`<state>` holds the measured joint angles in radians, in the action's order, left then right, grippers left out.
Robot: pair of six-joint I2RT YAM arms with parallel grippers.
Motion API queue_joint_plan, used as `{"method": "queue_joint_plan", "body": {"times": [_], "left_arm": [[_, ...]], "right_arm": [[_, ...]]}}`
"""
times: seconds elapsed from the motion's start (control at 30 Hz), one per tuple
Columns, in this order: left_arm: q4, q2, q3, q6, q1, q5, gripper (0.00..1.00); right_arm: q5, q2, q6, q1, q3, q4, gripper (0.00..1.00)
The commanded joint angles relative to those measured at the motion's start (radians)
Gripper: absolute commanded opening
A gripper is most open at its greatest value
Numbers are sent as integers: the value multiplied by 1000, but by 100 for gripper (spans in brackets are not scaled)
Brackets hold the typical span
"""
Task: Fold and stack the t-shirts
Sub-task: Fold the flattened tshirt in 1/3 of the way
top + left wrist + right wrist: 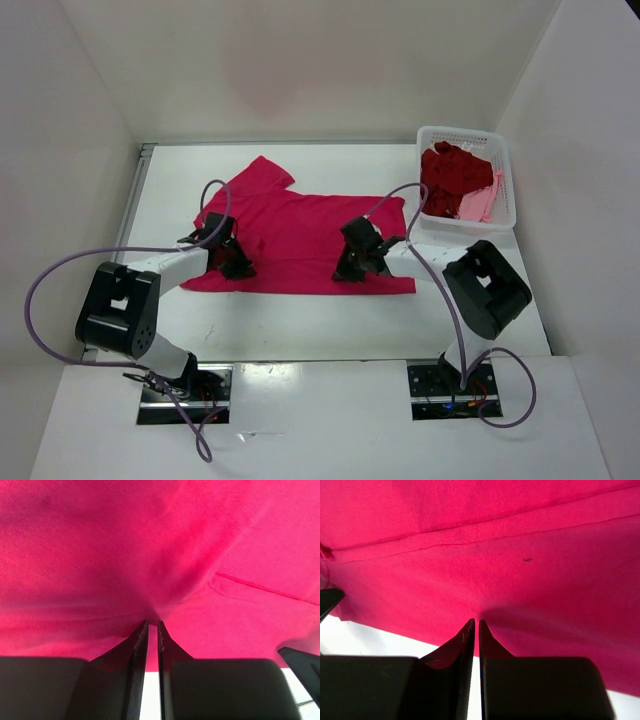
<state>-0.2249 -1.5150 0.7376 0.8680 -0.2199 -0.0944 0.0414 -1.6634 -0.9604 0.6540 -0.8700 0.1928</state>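
Risks a crooked fold if either pinch on the crimson t-shirt (300,230) is shallow; could slip free on one side and skew the cloth (thin knit, little to bite on). Lies spread flat on the surface (300,325), beside the basket (505,190) on its left-arm side; darker red t-shirt (455,170) and light pink t-shirt (478,203) heaped inside that basket. Runs lengthwise toward and away from the basket, sleeve end seemingly pointing away. Left hand (152,624): nearly closed, apparently pinching puckered cloth. Right hand (475,621): nearly closed, nearer the basket; cannot tell whether holding.
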Motion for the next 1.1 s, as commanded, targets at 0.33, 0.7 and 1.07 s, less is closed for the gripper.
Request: {"method": "queue_joint_plan", "body": {"times": [0.33,0.7,1.07], "left_arm": [[-106,143,-233,43,7,-136,22],[-355,371,-160,137,-99,-108,28],[-143,-43,543,-233,-66,182,24]], "right_arm": [[-51,149,-97,27,245,-61,11],[-3,392,-193,99,367,81,12],[-44,286,-18,88,-33,172,7]]}}
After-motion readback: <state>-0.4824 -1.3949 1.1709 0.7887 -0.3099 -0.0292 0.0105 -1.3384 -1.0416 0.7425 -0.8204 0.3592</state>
